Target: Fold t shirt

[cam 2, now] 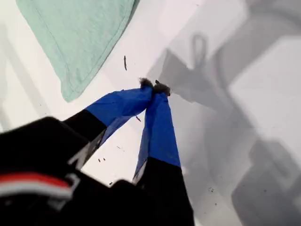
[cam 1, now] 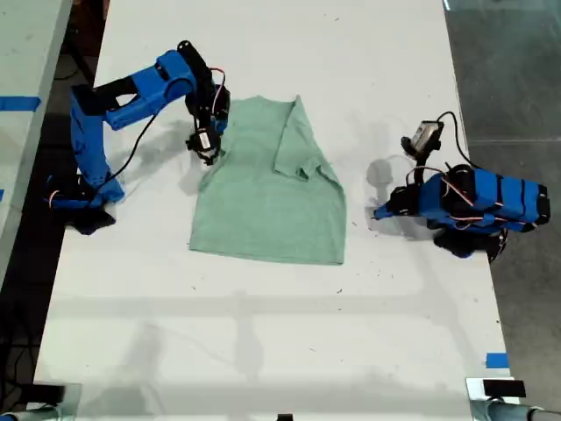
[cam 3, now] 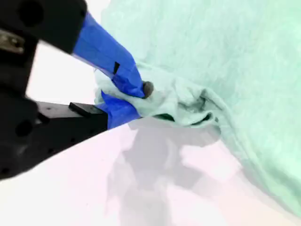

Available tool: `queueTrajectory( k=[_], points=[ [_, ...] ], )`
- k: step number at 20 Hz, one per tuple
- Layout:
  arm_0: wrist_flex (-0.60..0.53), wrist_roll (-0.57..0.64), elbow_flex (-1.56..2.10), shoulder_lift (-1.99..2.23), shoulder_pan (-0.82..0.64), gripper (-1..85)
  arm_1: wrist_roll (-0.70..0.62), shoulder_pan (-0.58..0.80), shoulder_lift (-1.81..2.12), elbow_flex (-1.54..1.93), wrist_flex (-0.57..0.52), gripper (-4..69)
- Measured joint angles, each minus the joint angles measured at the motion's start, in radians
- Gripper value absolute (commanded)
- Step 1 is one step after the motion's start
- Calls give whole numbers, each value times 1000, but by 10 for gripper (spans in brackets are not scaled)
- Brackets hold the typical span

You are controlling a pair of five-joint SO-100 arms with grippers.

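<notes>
The pale mint-green t shirt (cam 1: 272,202) lies flat in the middle of the white table (cam 1: 263,351), with one side flap folded inward over its upper part. At the shirt's edge on the exterior view's left, my second gripper (cam 1: 209,151) is shut on a bunched fold of the cloth (cam 3: 178,101), its fingertips (cam 3: 141,87) pinching it just above the table. My first gripper (cam 2: 154,87) is shut with nothing in it. It hovers low over bare table beside a shirt corner (cam 2: 75,80), at the exterior view's right (cam 1: 377,213).
A blue tape mark (cam 1: 496,360) sits near the table's edge at the exterior view's lower right. Grey floor (cam 1: 508,88) runs along the exterior view's right. Another table with blue tape (cam 1: 17,103) stands at that view's left. Small dark specks (cam 2: 124,62) dot the tabletop.
</notes>
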Motion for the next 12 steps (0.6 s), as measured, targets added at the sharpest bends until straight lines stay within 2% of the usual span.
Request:
queueTrajectory(
  k=[5,6,8,12],
  points=[
    [-2,-75,-198,-104,210,23,0,0,0,0,0,0],
    [5,-86,-225,-114,219,40,0,0,0,0,0,0],
    [-18,-83,-255,-114,221,137,0,0,0,0,0,0],
    [-86,-64,-258,-117,242,164,0,0,0,0,0,0]
  ],
)
